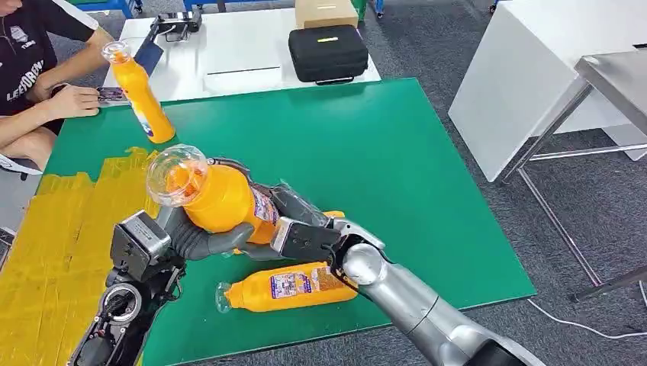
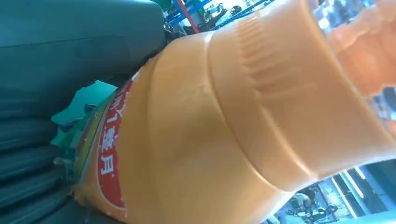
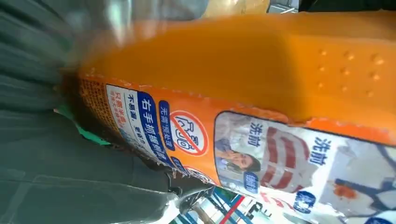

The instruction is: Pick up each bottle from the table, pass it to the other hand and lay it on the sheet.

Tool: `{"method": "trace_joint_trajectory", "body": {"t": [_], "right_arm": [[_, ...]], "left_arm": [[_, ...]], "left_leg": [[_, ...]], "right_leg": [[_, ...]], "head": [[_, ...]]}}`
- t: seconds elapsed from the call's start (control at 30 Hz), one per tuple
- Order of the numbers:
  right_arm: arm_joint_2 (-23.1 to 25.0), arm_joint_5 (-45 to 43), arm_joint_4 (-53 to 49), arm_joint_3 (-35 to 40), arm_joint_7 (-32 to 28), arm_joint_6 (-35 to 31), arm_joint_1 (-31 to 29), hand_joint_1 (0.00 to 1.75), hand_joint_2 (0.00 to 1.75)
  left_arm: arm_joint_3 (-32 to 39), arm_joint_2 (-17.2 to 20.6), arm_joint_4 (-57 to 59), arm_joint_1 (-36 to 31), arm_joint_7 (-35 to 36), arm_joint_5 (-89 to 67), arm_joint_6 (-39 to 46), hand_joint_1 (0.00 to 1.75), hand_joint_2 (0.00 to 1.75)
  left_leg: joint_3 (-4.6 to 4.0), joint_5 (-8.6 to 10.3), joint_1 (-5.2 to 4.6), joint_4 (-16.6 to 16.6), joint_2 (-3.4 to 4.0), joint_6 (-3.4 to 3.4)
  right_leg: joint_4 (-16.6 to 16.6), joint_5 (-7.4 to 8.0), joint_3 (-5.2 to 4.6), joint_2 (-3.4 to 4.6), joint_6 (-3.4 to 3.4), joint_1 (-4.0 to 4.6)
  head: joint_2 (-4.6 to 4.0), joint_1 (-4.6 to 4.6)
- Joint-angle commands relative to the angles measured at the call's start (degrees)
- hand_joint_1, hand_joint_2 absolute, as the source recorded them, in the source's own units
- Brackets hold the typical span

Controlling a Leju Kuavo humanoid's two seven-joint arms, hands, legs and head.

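I have the orange bottle (image 1: 217,200) held up at about 11 o'clock over the green table (image 1: 397,152), both my left hand (image 1: 200,238) and right hand (image 1: 299,229) wrapped around it, so I let one go slowly.

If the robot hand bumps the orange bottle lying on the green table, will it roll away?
Probably yes. The lying bottle rests on its rounded side on the smooth green table, so a nudge could roll it. It looks full of orange liquid, so likely heavy for its size. Its glossy plastic may be slippery.
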Motion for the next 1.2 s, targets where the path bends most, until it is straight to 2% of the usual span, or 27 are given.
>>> {"method": "trace_joint_trajectory", "body": {"t": [0.03,0.27,0.33,0.37,0.43,0.5,0.63,0.7,0.77,0.9,0.97,1.13,1.2], "right_arm": [[-0.5,0.1,1.1,2.0,0.2,0.1,-1.2,1.75,1.75],[-0.1,0.5,1.7,1.4,0.0,-1.1,-0.8,1.75,1.75],[-0.3,0.7,1.7,1.3,-0.2,-1.6,-0.6,1.75,1.75],[-0.1,1.9,-0.2,-0.8,1.2,-6.7,0.2,0.00,1.75],[-1.4,1.9,-3.4,-2.2,3.1,-6.7,0.2,0.00,1.75],[-1.8,2.0,-4.7,-3.3,3.6,-6.7,0.4,0.00,1.75],[-1.6,2.0,-4.6,-3.6,3.7,-6.5,0.7,0.00,1.75],[-1.6,2.0,-4.5,-3.5,3.7,-6.5,0.7,0.00,1.75],[-1.5,2.0,-4.4,-3.5,3.7,-6.5,0.7,0.00,1.75],[-1.5,2.0,-4.4,-3.5,3.7,-6.5,0.7,0.00,1.75],[-1.6,2.2,-4.3,-3.6,3.8,-6.9,0.6,0.00,1.75],[-2.0,3.8,-5.6,-5.8,4.7,-10.4,0.8,0.00,1.75],[-2.1,5.1,-6.1,-6.2,5.2,-12.4,0.7,0.00,1.75]], "left_arm": [[0.8,-0.4,2.2,-0.9,0.0,0.2,1.5,1.75,1.75],[1.6,-0.4,2.6,-0.8,-0.3,0.4,2.7,1.75,1.75],[2.1,-0.5,2.2,-0.6,-0.6,0.6,3.5,1.75,1.75],[8.3,-1.6,2.3,1.0,1.7,-14.7,21.6,1.75,1.75],[15.0,0.6,4.5,0.6,2.7,-21.0,27.0,1.75,1.75],[18.2,1.3,7.0,0.4,2.3,-25.1,26.9,1.75,1.75],[18.6,0.0,7.8,0.4,1.4,-25.8,26.6,1.75,1.75],[18.4,-0.1,7.7,0.4,1.4,-26.0,26.6,1.75,1.75],[18.3,-0.3,7.5,0.4,1.5,-26.3,26.6,1.75,1.75],[18.3,-0.3,7.5,0.4,1.5,-26.3,26.6,1.75,1.75],[18.7,0.0,8.0,0.4,4.7,-31.1,27.4,1.75,1.75],[20.5,2.7,12.4,-1.5,11.7,-57.8,29.6,1.75,1.75],[20.9,3.3,14.0,-2.1,13.1,-63.9,29.2,1.75,1.75]], "left_leg": [[0.24,-0.09,-0.01,0.0,0.04,-0.06],[0.13,-0.04,0.00,0.0,0.03,-0.04],[0.44,-0.16,0.00,-0.1,0.06,-0.10],[0.20,-0.06,-0.01,-0.1,0.01,-0.05],[0.17,-0.06,-0.01,0.0,0.08,-0.06],[0.32,-0.12,-0.04,0.0,0.19,-0.11],[0.21,-0.02,0.00,-0.1,0.02,-0.08],[0.39,-0.10,0.03,-0.1,0.19,-0.11],[0.34,-0.11,0.00,0.0,-0.03,-0.07],[0.31,-0.11,0.02,0.0,0.16,-0.06],[0.18,-0.03,-0.04,0.0,0.05,-0.05],[0.27,-0.06,-0.02,-0.1,0.09,-0.10],[0.14,-0.01,-0.02,0.0,0.06,-0.08]], "right_leg": [[-0.1,-0.09,0.23,0.22,-0.09,-0.03],[0.0,-0.04,0.13,0.15,-0.06,-0.01],[-0.1,-0.15,0.43,0.34,-0.15,-0.03],[-0.1,-0.06,0.21,0.16,-0.08,-0.02],[0.0,-0.04,0.15,0.22,-0.08,-0.02],[0.0,-0.10,0.25,0.42,-0.15,-0.06],[0.0,-0.08,0.17,0.16,-0.11,-0.01],[-0.1,-0.11,0.29,0.40,-0.15,0.01],[0.0,-0.17,0.31,0.21,-0.11,-0.03],[0.0,-0.10,0.26,0.36,-0.09,-0.03],[0.0,-0.08,0.13,0.21,-0.08,-0.07],[0.0,-0.09,0.20,0.29,-0.14,-0.04],[0.0,-0.05,0.08,0.20,-0.10,-0.03]], "head": [[0.00,0.00],[0.00,0.00],[0.00,0.00],[0.00,-0.02],[0.00,0.00],[0.00,-0.02],[0.00,0.07],[0.00,-0.11],[0.00,0.00],[0.00,0.02],[0.00,0.02],[0.00,0.00],[0.02,0.00]]}}
